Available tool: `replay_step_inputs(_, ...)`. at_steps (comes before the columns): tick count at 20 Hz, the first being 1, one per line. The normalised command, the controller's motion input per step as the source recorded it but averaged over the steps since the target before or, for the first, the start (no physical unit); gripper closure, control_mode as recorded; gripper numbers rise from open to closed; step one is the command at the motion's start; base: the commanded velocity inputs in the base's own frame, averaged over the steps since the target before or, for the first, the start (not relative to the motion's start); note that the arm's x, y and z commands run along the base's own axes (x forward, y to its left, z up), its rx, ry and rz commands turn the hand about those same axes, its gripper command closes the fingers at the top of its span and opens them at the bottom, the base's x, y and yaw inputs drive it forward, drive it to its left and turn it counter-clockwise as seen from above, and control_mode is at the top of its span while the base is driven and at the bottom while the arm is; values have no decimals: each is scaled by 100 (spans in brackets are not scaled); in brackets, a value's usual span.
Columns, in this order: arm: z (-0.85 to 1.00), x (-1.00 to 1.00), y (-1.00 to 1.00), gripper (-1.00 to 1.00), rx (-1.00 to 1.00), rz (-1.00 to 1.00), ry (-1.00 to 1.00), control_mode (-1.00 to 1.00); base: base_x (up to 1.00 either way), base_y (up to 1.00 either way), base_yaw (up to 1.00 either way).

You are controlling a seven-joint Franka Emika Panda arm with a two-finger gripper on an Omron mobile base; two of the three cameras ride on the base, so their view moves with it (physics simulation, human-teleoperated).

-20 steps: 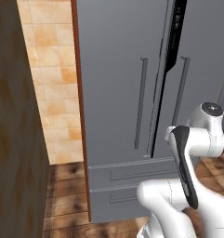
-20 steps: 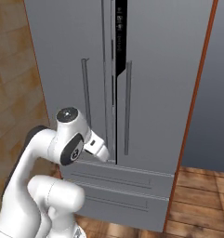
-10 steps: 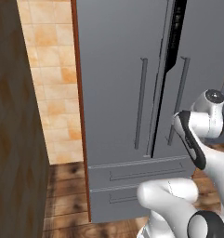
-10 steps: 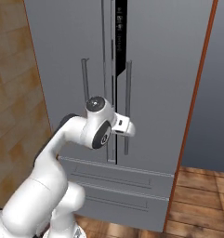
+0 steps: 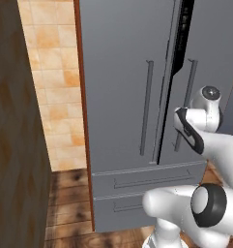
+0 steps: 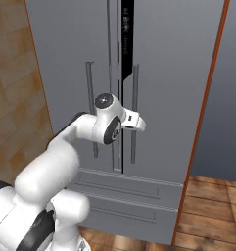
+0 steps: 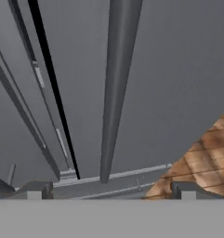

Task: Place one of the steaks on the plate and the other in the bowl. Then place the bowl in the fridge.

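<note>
**Pincer spread in front of the fridge's right door handle**

You are facing the fridge (image 5: 123, 97), which takes up the centre and upper right of the left base view and most of the right base view. Its two upper doors are shut, or very nearly so, with a dark seam running down between them, and two drawer fronts (image 6: 124, 196) sit below.

In the right base view, your arm reaches from the lower left up to mid-frame, and the white hand ends just in front of the right door handle (image 6: 134, 112), right of the dark seam. The left door handle (image 6: 90, 108) stands left of the arm's wrist.

In the hand view, the pincer (image 7: 111, 190) is spread apart: one dark fingertip (image 7: 34, 189) sits at lower left and the other at lower right. The right door handle runs as a long grey bar from the top centre down to its lower end, which hangs between the two tips and a little above them. You cannot tell whether the tips touch it. The wooden floor (image 7: 201, 162) shows at the lower right of that view.

In the left base view, a tiled wall (image 5: 52, 82) is left of the fridge.
</note>
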Motion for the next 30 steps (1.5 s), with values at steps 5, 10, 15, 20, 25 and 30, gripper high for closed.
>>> replay_step_inputs(5,-1,56,-11,-100,9,0,-17,-100,0,0,0)
replay_step_inputs(10,0,53,-30,-100,2,0,4,-100,0,0,0)
replay_step_inputs(15,0,46,-20,-100,3,6,0,-100,0,0,0)
replay_step_inputs(20,-4,35,0,100,0,2,-7,-100,0,0,0)
replay_step_inputs(25,0,16,0,100,0,0,-1,-100,0,0,0)
replay_step_inputs(30,45,-43,-35,100,2,0,0,-100,0,0,0)
